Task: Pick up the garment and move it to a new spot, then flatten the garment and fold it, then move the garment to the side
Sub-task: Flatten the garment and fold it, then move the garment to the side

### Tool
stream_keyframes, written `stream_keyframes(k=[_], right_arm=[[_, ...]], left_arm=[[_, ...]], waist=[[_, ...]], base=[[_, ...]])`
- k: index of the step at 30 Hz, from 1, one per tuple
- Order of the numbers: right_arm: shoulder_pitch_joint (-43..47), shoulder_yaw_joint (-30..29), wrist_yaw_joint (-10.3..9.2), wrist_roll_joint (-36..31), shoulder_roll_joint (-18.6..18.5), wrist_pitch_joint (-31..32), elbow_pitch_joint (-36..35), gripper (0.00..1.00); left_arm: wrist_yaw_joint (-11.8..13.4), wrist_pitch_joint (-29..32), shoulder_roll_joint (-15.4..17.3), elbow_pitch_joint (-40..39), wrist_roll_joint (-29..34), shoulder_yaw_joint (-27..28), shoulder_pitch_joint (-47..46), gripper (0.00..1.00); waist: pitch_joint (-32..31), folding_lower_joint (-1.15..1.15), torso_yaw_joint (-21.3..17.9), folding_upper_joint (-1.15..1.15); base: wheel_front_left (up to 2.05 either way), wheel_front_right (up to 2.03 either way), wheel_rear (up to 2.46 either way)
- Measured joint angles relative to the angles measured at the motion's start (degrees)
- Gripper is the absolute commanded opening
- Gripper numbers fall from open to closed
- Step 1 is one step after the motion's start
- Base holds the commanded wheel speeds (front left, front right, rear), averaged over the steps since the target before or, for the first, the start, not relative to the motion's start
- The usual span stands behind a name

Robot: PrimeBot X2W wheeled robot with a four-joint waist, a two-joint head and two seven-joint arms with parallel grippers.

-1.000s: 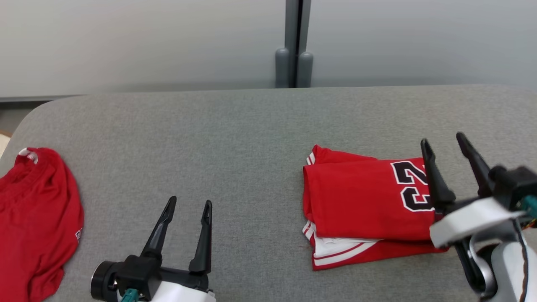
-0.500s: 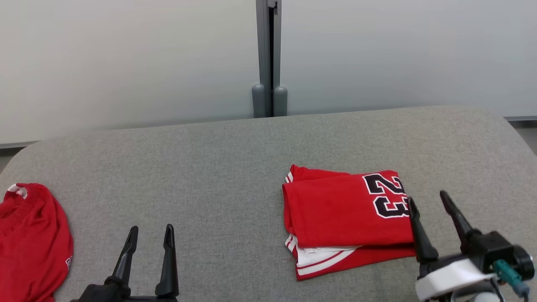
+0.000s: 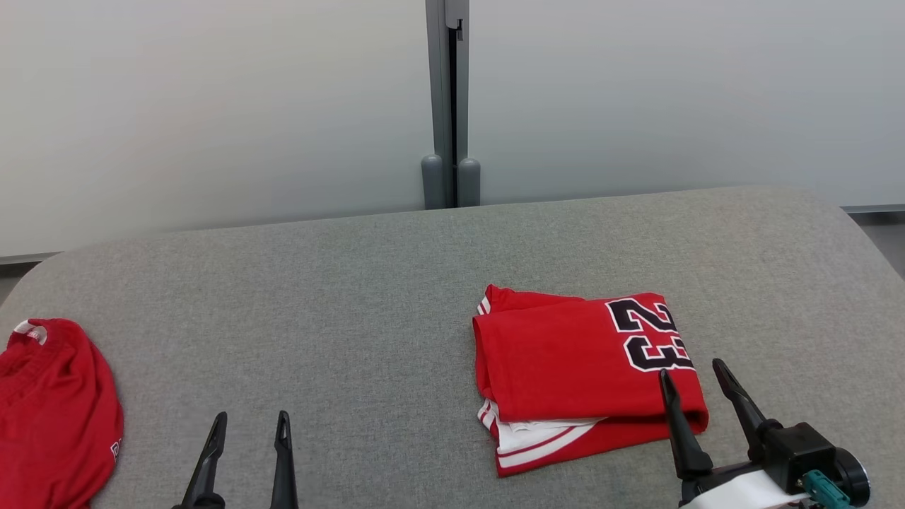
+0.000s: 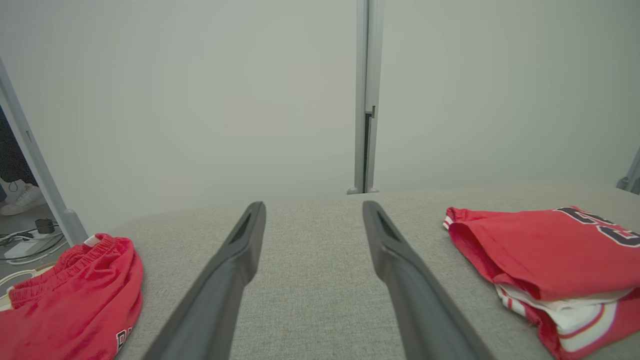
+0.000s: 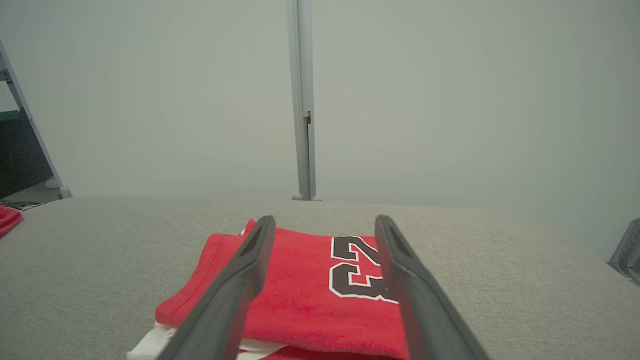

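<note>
Right, nearest in, the left gripper (image 3: pixel 252 417) hangs spread and empty, the right gripper (image 3: pixel 692 368) likewise, seemingly readied for a grab. The garment (image 3: pixel 56 403) lies crumpled at the left gripper's nine o'clock, by the table (image 3: pixel 353 297) edge, awaiting pickup. Farther off, at the right gripper's eleven o'clock, a folded jersey (image 3: pixel 565 360) sits parked aside.

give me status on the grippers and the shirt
Left gripper open, empty. Right gripper open, empty, near the jersey. Garment crumpled, lying far left by the table edge.
</note>
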Motion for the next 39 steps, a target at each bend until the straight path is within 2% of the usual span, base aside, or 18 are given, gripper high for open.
stream_keyframes(k=[4,26,30,35,36,39], right_arm=[[0.21,0.12,0.00,0.02,0.09,0.00,0.21,1.00],[0.15,0.45,0.00,0.41,-0.12,-0.01,0.21,1.00],[-1.08,0.66,0.00,2.54,-0.12,-0.01,3.41,1.00],[-9.67,4.61,0.01,8.91,-4.67,1.11,15.04,1.00],[-9.67,4.61,0.01,8.91,-4.67,1.11,15.04,1.00],[-17.33,5.72,0.01,16.55,-9.31,7.01,19.62,1.00]], left_arm=[[0.58,0.00,0.00,0.55,-0.10,-0.67,0.07,1.00],[0.36,0.00,-0.01,2.44,-0.34,-1.76,-0.57,1.00],[0.27,0.00,0.00,2.05,-0.31,-1.87,-0.74,1.00],[-1.40,0.00,-0.03,1.37,0.47,-2.92,-2.48,1.00],[-1.40,0.00,-0.03,1.37,0.47,-2.92,-2.48,1.00],[-2.75,0.00,-0.02,1.04,1.14,-3.58,-4.97,1.00]], waist=[[-0.12,0.00,0.08,0.00],[0.01,0.00,1.24,0.00],[0.90,0.00,1.51,0.00],[3.53,0.00,1.74,0.00],[3.53,0.00,1.74,0.00],[6.33,0.00,2.22,0.00]], base=[[0.00,0.00,0.00],[0.00,0.00,0.00],[0.00,0.00,0.00],[0.00,0.00,0.00],[0.00,0.00,0.00],[0.00,0.00,0.00]])
